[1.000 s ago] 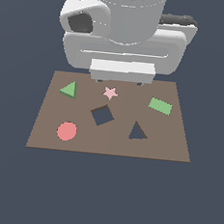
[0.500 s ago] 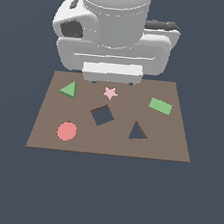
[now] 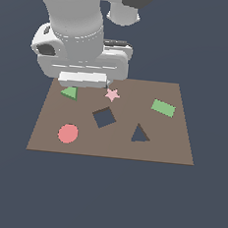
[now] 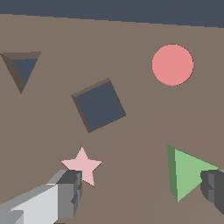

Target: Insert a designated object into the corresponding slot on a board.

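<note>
The green triangular block (image 3: 70, 92) lies flat on the brown board (image 3: 172, 146), near its far corner at the exterior view's left. In the wrist view the block (image 4: 186, 173) sits between my open gripper's (image 4: 140, 190) fingers, close to one dark fingertip (image 4: 213, 188); the other finger (image 4: 65, 192) is beside the pink star (image 4: 82, 165). The gripper holds nothing. The triangular slot (image 3: 140, 134) is on the near side, toward the exterior view's right, and also shows in the wrist view (image 4: 22, 68). My hand (image 3: 86, 66) hangs high over the block and hides the fingers in the exterior view.
On the board are a pink star (image 3: 112, 94), a dark square cut-out (image 3: 104, 117) turned like a diamond, a red disc (image 3: 68, 134) and a green rectangle (image 3: 163, 108). Dark blue ground surrounds the board.
My hand has moved toward the exterior view's left, from behind the star to over the green triangular block. The objects on the board have not moved.
</note>
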`<state>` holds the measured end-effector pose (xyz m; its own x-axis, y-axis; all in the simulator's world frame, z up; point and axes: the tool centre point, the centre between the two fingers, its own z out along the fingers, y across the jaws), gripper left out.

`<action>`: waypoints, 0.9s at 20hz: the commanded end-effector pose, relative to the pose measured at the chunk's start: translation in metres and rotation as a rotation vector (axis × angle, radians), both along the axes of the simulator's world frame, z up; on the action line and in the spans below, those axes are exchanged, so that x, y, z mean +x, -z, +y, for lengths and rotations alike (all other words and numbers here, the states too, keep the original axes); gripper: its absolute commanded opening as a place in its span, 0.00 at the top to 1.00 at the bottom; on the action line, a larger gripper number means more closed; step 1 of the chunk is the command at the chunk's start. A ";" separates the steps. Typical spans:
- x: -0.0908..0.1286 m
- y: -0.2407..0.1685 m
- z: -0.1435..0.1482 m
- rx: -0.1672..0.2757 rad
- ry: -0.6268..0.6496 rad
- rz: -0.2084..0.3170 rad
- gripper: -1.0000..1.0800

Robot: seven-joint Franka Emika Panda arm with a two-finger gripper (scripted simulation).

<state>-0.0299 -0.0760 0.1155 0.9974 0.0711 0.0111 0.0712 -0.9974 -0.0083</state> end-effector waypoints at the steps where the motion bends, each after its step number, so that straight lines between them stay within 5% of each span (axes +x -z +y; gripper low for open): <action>1: -0.009 0.017 -0.023 -0.003 -0.014 0.003 0.04; 10: -0.024 0.058 -0.078 -0.008 -0.050 0.009 0.04; 18: -0.025 0.066 -0.090 -0.009 -0.056 0.010 0.04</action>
<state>-0.0560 -0.1659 0.0499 0.9922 0.1250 -0.0010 0.1250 -0.9922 -0.0002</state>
